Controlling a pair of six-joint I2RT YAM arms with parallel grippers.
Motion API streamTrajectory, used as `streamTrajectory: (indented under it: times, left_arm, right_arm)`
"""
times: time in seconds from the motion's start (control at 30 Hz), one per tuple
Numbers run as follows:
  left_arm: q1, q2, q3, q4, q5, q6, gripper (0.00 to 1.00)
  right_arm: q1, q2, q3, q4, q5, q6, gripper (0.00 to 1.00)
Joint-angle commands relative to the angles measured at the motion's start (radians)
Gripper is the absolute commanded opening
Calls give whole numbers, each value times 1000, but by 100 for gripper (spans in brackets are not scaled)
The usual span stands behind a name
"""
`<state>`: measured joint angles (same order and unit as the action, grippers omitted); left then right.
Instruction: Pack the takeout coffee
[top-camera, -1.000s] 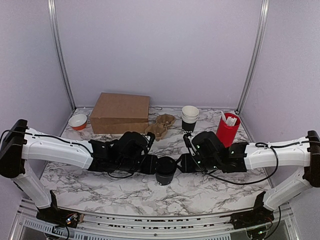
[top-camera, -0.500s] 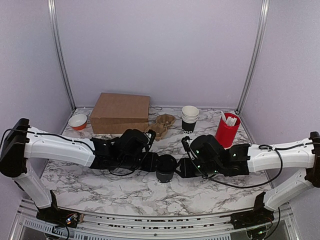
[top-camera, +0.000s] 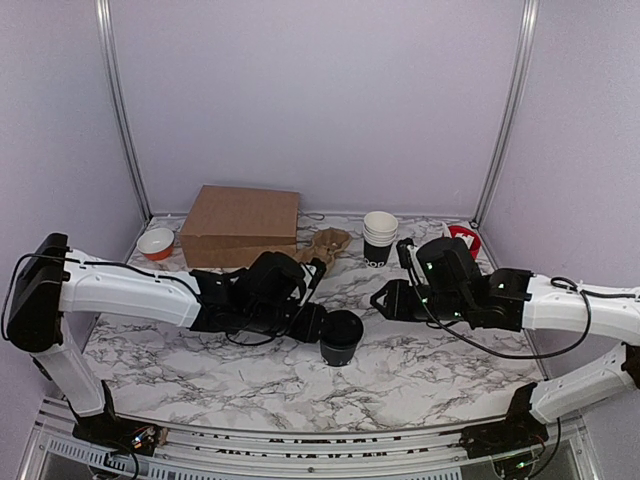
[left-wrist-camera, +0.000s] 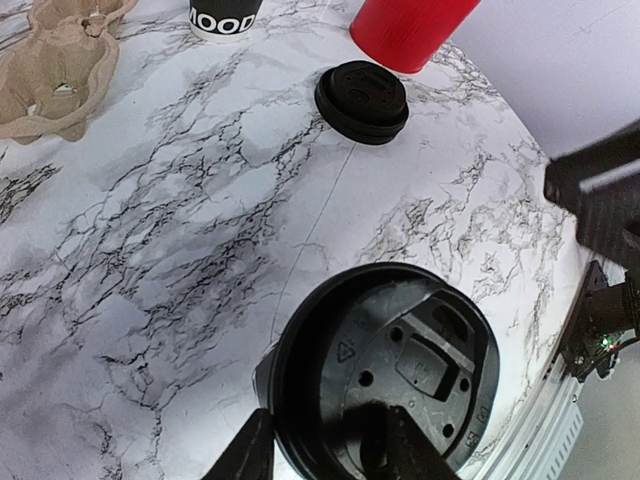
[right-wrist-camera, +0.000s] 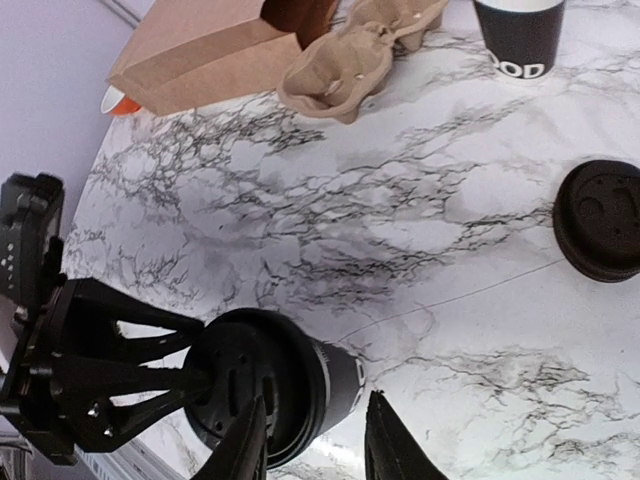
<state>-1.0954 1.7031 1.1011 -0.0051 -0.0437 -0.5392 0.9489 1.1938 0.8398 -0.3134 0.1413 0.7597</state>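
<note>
The takeout coffee (top-camera: 341, 338) is a small black paper cup with its round black lid (left-wrist-camera: 400, 365) pressed on, near the table's middle. My left gripper (top-camera: 312, 322) reaches in from the left and is shut on it at the lid's edge. One finger (left-wrist-camera: 245, 455) lies outside the rim and the other on the lid's top. In the right wrist view the cup (right-wrist-camera: 275, 385) shows with the left fingers against its lid. My right gripper (top-camera: 385, 298) hangs to the cup's right, apart from it, its jaws open (right-wrist-camera: 315, 445) and empty.
A loose black lid (left-wrist-camera: 361, 100) lies on the marble by the red tub (left-wrist-camera: 410, 30). A stack of white-rimmed cups (top-camera: 380, 236), a cardboard cup carrier (top-camera: 325, 247), a brown paper bag (top-camera: 242, 225) and a small orange bowl (top-camera: 155, 243) line the back.
My right gripper has drawn back from the cup, up and to the right. The left gripper has kept its hold and carried the cup slightly right.
</note>
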Motion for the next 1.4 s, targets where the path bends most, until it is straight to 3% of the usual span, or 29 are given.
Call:
streamTrajectory:
  times: [0.0, 0.27, 0.63, 1.07, 1.2, 1.37]
  left_arm:
    - [8, 36, 14, -81, 37, 36, 38]
    - [9, 54, 28, -81, 50, 44, 38]
    - [9, 58, 32, -81, 54, 51, 38]
    - [10, 76, 47, -84, 62, 69, 38]
    - [10, 87, 49, -84, 70, 67, 38]
    - [10, 90, 48, -81, 65, 68, 38]
  right_arm:
    - [-64, -3, -48, 65, -91, -33, 32]
    - [-78, 64, -72, 147, -177, -43, 31]
    - [-86, 93, -105, 175, -174, -33, 30]
    - [-77, 158, -140, 109, -191, -53, 28]
    - [-29, 212, -146, 7, -109, -49, 28]
    - [36, 260, -172, 12, -114, -15, 24]
